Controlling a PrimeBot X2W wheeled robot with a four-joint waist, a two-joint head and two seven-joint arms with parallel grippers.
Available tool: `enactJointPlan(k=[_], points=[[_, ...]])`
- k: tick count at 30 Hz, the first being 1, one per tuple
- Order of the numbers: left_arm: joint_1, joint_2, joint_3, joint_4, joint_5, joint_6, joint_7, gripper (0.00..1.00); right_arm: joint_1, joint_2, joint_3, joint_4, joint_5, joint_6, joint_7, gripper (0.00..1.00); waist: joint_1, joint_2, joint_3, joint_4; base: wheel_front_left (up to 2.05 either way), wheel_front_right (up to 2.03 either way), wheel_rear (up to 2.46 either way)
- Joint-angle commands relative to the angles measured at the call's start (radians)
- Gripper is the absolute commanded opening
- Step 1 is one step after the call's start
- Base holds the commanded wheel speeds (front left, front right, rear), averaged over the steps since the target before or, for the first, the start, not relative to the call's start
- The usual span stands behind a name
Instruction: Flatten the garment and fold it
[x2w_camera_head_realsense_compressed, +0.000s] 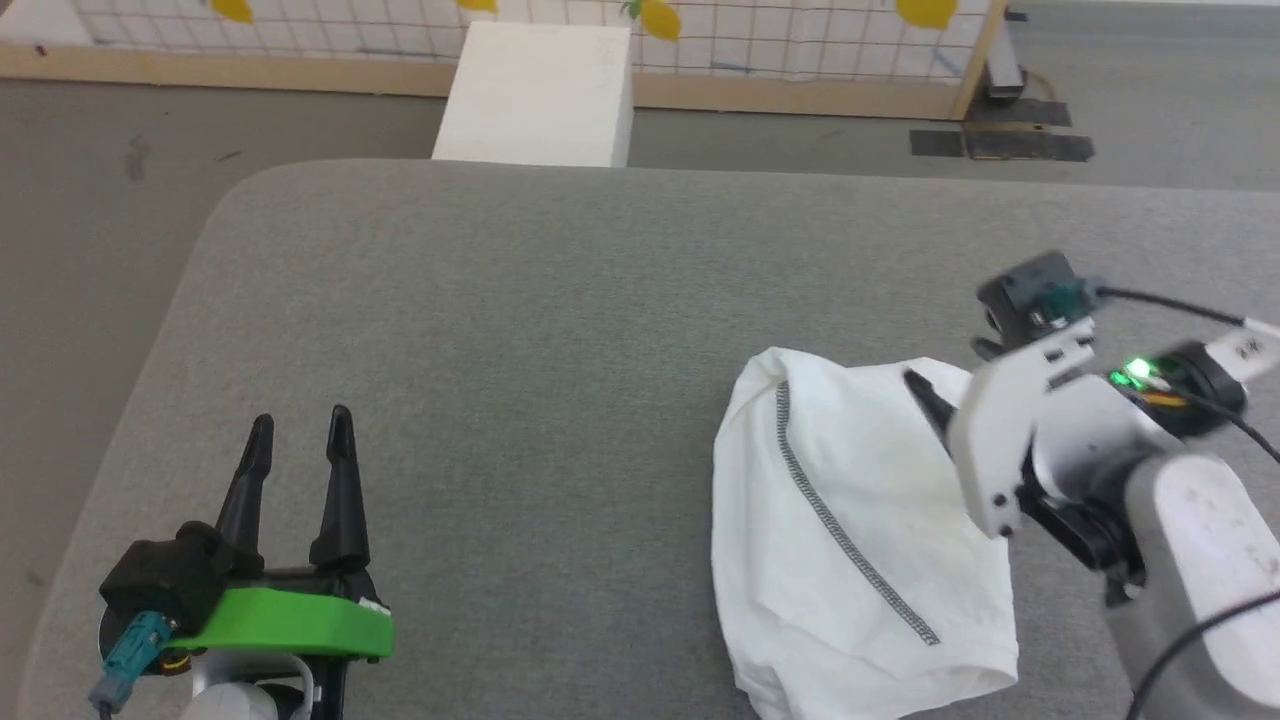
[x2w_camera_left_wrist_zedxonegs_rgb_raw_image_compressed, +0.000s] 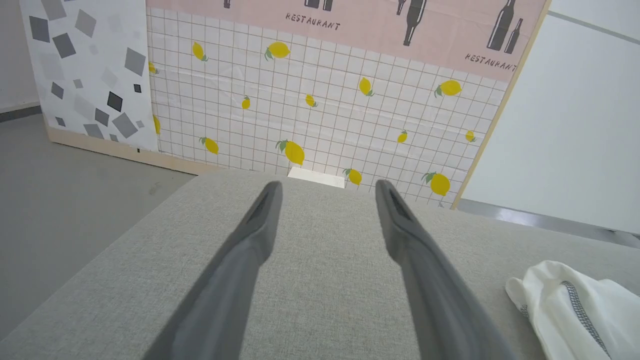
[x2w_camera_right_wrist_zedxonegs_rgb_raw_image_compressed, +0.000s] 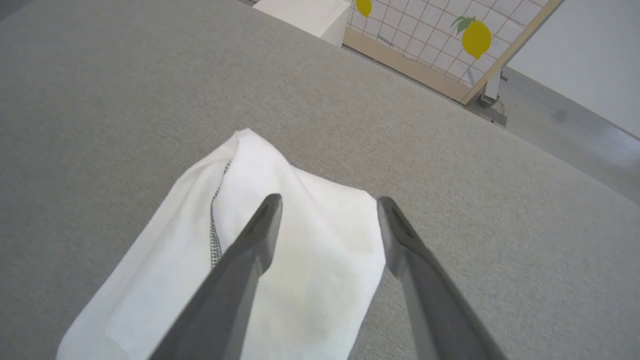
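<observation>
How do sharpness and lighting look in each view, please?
Head view: even, soft light, the garment bright yet its seam legible. Left wrist view: the left gripper blurs near the lens. Right wrist view: the right gripper likewise soft, garment folds nearly washed out.

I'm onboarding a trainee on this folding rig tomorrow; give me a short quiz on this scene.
1. True or false: the garment lies fully spread, both sleeves laid out.
2. The right end effector is: A) shut on the garment, B) open over the garment, C) parked off the table.
3. Fill in: the left end effector, over bare table, is ___.
Key: 1 false, it is bunched; 2 B; 3 open.
</observation>
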Motion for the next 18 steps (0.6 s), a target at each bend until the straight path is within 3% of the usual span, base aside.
enactJointPlan(k=[1, 7, 18], points=[[0.008, 0.003, -0.003, -0.006, 0.017, -0.004, -0.004, 1.0, 0.052, 0.016, -0.035, -0.008, -0.032, -0.001, 0.009, 1.0, 0.0, 0.0, -0.006, -0.026, 0.0, 0.0, 0.0], [0.0, 0.008, -0.031, -0.005, 0.019, -0.006, -0.004, 1.0, 0.233, 0.087, -0.167, -0.009, -0.159, -0.001, 0.051, 1.0, 0.0, 0.0, 0.038, -0.018, 0.0, 0.0, 0.0], [-0.016, 0.02, -0.046, 0.01, 0.005, -0.007, -0.004, 1.0, 0.27, 0.106, -0.151, 0.128, -0.173, -0.001, 0.036, 1.0, 0.0, 0.0, 0.072, 0.009, 0.0, 0.0, 0.0]])
